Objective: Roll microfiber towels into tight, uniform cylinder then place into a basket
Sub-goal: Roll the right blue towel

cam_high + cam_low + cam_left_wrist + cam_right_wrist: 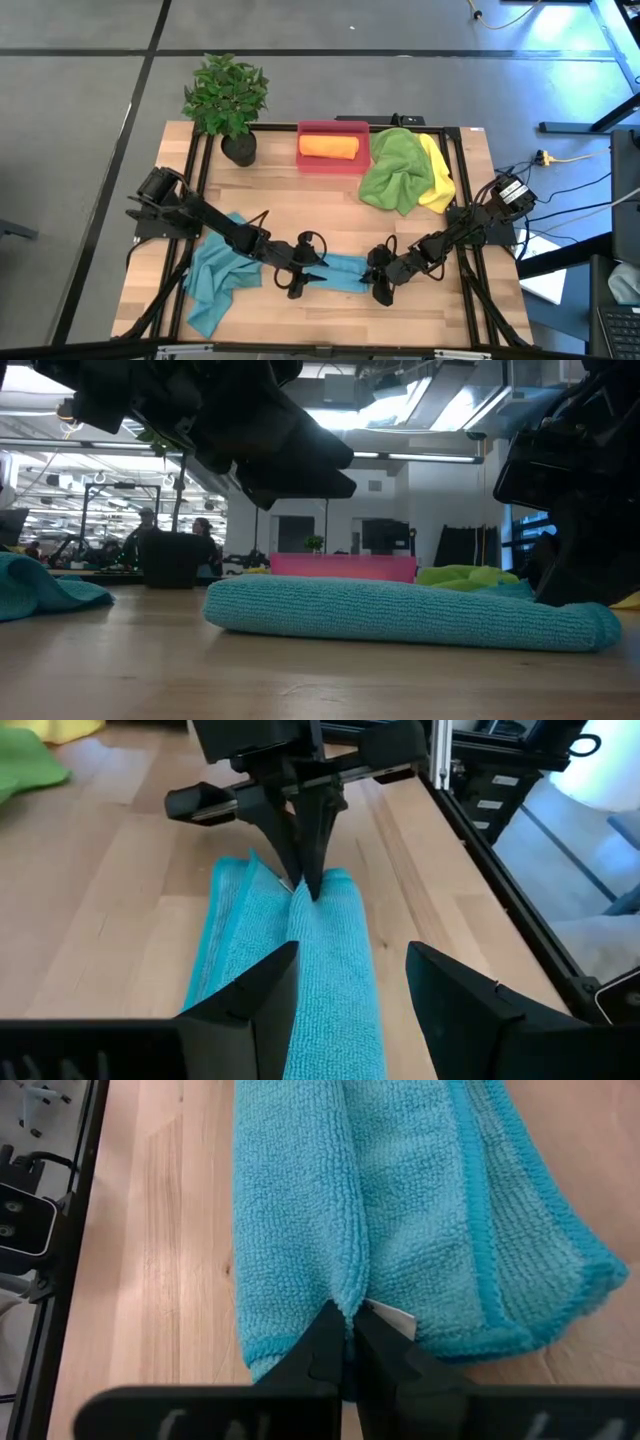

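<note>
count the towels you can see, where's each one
5. An orange towel rolled in the basket; a green towel and a yellow towel heaped beside it; a loose teal towel front-left; a folded teal towel between the grippers. More could be hidden under the heap.

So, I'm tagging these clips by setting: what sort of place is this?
Most likely a robotics lab or workshop. A wooden work table stands on a grey taped floor, cables trail beside it, and the low view shows more benches and people under strip lights.
</note>
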Available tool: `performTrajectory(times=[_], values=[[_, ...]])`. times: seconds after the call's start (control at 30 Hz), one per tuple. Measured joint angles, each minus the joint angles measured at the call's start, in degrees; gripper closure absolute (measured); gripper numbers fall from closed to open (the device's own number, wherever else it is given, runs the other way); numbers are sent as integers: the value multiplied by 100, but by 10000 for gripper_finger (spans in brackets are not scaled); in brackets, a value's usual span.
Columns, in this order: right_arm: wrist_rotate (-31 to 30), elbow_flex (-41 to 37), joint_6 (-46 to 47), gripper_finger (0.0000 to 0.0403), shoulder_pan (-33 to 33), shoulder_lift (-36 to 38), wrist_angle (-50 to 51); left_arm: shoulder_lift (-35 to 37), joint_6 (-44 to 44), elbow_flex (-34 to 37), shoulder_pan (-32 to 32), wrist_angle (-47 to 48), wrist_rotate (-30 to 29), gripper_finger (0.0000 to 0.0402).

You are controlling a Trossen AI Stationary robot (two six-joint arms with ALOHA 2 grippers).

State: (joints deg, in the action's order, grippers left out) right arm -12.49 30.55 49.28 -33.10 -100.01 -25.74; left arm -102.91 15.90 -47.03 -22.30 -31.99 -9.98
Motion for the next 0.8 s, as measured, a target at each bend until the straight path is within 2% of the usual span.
performTrajectory(times=[0.3,0.43,0.5,0.67,0.8], values=[[0,0,-12,391,0,0,0,0,2,0,-167,513,-14,224],[-5,-4,-15,391,0,-2,-13,-251,-134,-4,-222,-342,-105,224],[-4,-7,-17,391,0,-2,-25,-441,-343,-271,-207,-620,-4,224],[-13,-9,-10,391,2,-2,-41,-782,-659,-1194,-90,611,314,224],[-3,-7,-31,391,10,-2,-35,-1007,-845,-1771,-55,1608,271,224]])
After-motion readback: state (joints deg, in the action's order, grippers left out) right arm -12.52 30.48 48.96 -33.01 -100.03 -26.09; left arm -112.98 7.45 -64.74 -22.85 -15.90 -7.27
